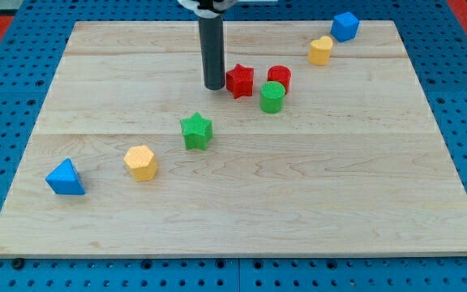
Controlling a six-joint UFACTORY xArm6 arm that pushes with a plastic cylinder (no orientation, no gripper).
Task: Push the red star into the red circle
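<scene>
Touching the red star's (239,80) left side, my tip (214,86); red circle (279,77) just right.

We seem to be in a lab or test bench — a pale wooden board (242,203) lies on a blue perforated base (6,268). Small coloured blocks sit scattered on it, and a dark rod (214,57) stands over them — nothing domestic.

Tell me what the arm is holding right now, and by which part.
Nothing is held: I have only a rod. My tip stands just to the view's left of the red star, close against it; contact cannot be told.
</scene>
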